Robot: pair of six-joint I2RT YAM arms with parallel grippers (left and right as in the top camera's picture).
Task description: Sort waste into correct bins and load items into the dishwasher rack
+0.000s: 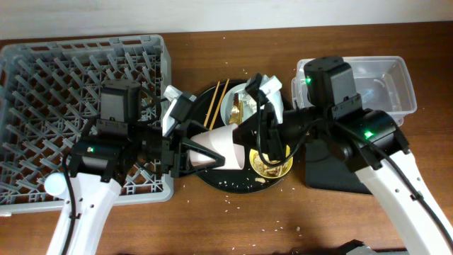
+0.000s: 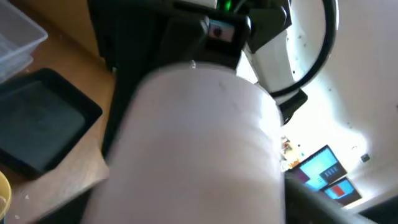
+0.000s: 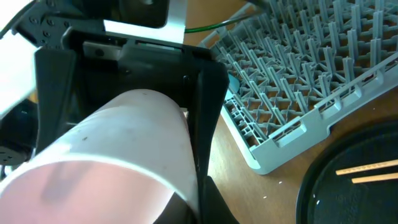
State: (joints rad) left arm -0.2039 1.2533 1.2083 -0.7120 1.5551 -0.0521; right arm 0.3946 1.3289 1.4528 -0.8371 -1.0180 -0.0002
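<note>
The pink cup (image 1: pixel 219 147) lies sideways in the air over the large round black tray (image 1: pixel 226 183), between both grippers. My left gripper (image 1: pixel 190 150) is closing around its base end. My right gripper (image 1: pixel 248 142) pinches the wall at its rim; the left gripper's dark finger (image 3: pixel 211 199) lies along the cup (image 3: pixel 118 137) in the right wrist view. The cup (image 2: pixel 199 143) fills the left wrist view. On the round tray lie the chopsticks (image 1: pixel 216 103), the grey plate (image 1: pixel 233 106) with gold foil (image 1: pixel 245 108), and the yellow bowl (image 1: pixel 272 168). The dishwasher rack (image 1: pixel 42 71) stands at the left.
The clear tub (image 1: pixel 396 78) stands at the back right, and the shallow black tray (image 1: pixel 333 173) is in front of it. A pale round thing (image 1: pixel 53 185) sits in the rack's front left corner. Crumbs dot the wooden table near the round tray.
</note>
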